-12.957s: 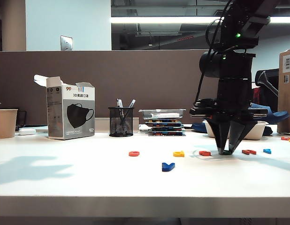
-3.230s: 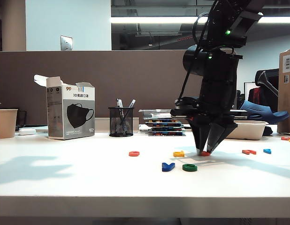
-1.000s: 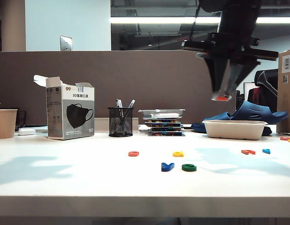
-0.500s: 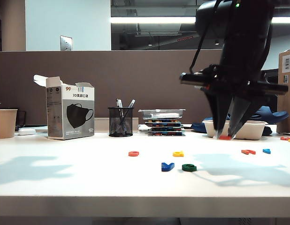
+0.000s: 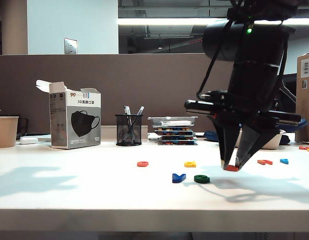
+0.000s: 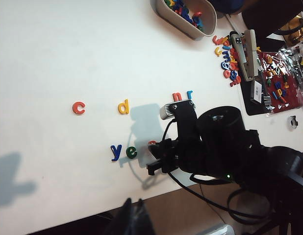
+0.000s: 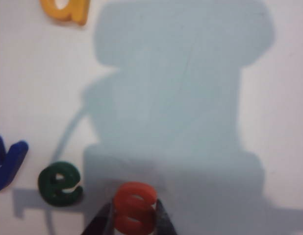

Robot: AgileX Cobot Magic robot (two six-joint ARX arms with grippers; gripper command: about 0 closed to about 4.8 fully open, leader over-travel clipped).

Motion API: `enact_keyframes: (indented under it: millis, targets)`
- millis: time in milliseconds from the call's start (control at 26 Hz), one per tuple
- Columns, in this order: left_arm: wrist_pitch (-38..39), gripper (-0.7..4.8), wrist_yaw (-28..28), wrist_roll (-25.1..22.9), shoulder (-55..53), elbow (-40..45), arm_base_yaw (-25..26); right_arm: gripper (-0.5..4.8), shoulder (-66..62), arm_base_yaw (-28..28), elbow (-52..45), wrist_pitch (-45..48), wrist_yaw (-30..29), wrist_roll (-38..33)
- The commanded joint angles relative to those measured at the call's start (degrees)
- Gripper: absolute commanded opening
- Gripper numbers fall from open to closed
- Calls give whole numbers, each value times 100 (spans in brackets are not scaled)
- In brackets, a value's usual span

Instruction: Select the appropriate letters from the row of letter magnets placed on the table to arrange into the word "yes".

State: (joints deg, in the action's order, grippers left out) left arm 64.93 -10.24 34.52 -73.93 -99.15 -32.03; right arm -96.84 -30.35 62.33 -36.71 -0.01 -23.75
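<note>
Exterior view: right gripper (image 5: 232,167) points straight down, jaws narrowed onto the red s (image 5: 231,168), held flat just above the white table (image 5: 94,195). Wrist view shows the s (image 7: 135,207) upright between the fingertips, green e (image 7: 59,183) just beside it, blue y (image 7: 7,162) beyond that, all reading in one line. Yellow d (image 6: 123,106), orange c (image 6: 79,107) and the n and r (image 6: 183,96) lie farther back. Beige tray (image 6: 183,22) behind holds spare letters. Left gripper (image 6: 137,218) is raised high above the table, grip unclear. Office partition behind.
</note>
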Motion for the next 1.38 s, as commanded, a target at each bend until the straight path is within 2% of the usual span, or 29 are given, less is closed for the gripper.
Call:
enact_keyframes:
  millis: [38,461,615,731,1384]
  targets:
    - [-76,-5,11,-22,22,-15,-9,76,-83,0,-2,116,4,-22]
    - [-76,-5,11,-22,22,-15,-9,76,-299,-28,-7,111,-31,-26]
    - [-76,-5,13,-22,22,-15,-9,76,-299,-28,-7,76,-385,-26]
    - [-76,-5,13,-22,22,-15,-9,76,-299,-28,-7,101,-417,-26]
    - [-74,-5,13,-22,22,-15,-9,77,-299,-26,-7,-120,-92,-7]
